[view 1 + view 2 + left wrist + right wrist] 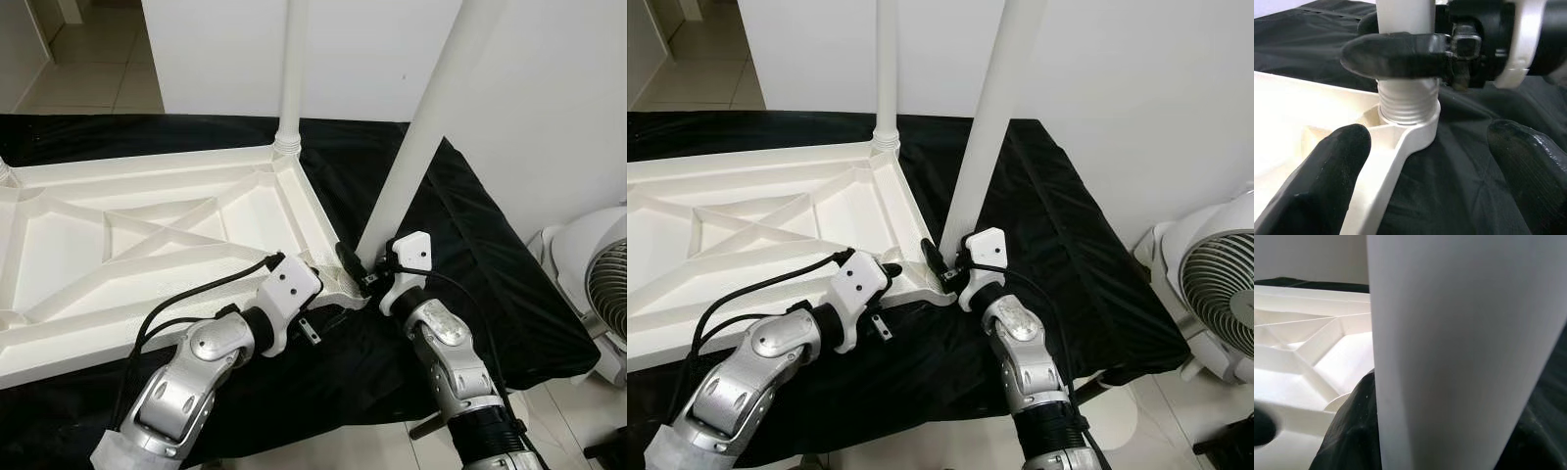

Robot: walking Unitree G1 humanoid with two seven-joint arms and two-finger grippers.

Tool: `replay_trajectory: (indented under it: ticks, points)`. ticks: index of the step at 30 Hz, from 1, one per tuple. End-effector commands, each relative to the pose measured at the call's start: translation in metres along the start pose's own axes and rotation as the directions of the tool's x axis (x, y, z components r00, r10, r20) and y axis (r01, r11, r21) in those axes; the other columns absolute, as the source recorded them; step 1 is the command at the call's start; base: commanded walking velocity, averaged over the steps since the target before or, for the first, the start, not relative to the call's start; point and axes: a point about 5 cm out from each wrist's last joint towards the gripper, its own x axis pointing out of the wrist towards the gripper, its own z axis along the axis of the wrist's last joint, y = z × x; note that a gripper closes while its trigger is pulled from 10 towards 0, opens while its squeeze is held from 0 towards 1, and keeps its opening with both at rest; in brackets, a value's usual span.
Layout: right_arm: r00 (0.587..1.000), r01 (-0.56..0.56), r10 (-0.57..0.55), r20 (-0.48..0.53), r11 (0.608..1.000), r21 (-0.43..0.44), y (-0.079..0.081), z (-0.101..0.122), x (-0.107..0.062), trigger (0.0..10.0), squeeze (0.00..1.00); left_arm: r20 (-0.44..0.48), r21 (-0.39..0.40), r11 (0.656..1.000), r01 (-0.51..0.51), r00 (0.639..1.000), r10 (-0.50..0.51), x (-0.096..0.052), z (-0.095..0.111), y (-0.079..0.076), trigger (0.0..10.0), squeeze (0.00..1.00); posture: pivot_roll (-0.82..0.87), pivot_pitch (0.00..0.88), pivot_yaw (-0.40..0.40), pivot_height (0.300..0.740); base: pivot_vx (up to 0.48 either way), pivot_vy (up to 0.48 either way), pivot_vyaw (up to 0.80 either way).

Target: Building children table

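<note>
Two legs: one white table leg stands tilted at the near corner socket of the upturned white tabletop; a second leg stands upright in the far corner, beyond both end effectors.
Right end effector: clamped on the base of the tilted leg, one black finger on each side.
Left end effector: fingers apart, straddling the near corner just below the right one's grip, touching nothing visible.
Left wrist view: shows the leg's threaded end sitting in the corner socket, with the right end effector's finger across the leg just above the threads; the head views hide this joint behind the wrists.
Right wrist view: the leg's shaft, very close, with the tabletop's ribbed underside behind it.
Surroundings: black cloth covers the surface under the tabletop; a white fan stands on the floor well to the right of the right end effector.
Cut off: both legs' upper ends and the tabletop's left part.
</note>
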Motion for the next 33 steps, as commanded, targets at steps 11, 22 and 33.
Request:
replay_trajectory:
  ticks: [11, 22, 33]
  points:
    - [0.932, 0.337, -0.335, -0.139, 0.942, -0.013, -0.013, -0.031, -0.013, 10.0, 0.0, -0.004, -0.002, 1.0, 0.022, 1.0, -0.022, 0.001, 0.001, -0.006, 10.0, 0.0, 0.15, 0.052, -0.091, 0.74, 0.0, 0.0, 0.0]
    - [0.861, 0.482, -0.486, -0.15, 0.874, -0.063, -0.028, -0.034, -0.015, 10.0, 0.0, -0.004, -0.002, 1.0, 0.03, 1.0, -0.03, 0.001, 0.0, -0.008, 10.0, 0.0, 0.15, 0.036, -0.092, 0.74, 0.0, 0.0, 0.0]
    - [0.728, 0.661, -0.672, -0.136, 0.741, -0.123, -0.051, -0.034, -0.021, 10.0, 0.0, -0.005, -0.003, 0.999, 0.046, 0.999, -0.046, 0.002, 0.0, -0.01, 10.0, 0.0, 0.15, 0.023, -0.09, 0.74, 0.0, 0.0, 0.0]
